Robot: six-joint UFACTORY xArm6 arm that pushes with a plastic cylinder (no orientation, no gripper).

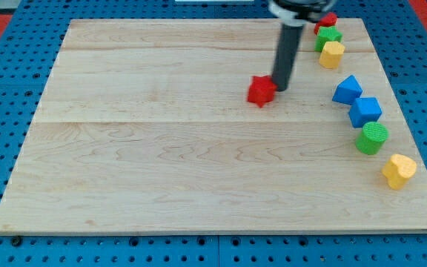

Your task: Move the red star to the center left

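Observation:
The red star (261, 90) lies on the wooden board (161, 163), a little right of the middle and toward the view's top. My tip (280, 88) is at the star's right edge, touching it or very nearly. The dark rod rises from there to the view's top.
Along the view's right side, from top to bottom: a red block (327, 20) partly hidden by the arm, a green block (328, 36), a yellow block (332, 54), a blue triangle (348, 90), a blue cube (365, 111), a green cylinder (372, 138), a yellow block (399, 170).

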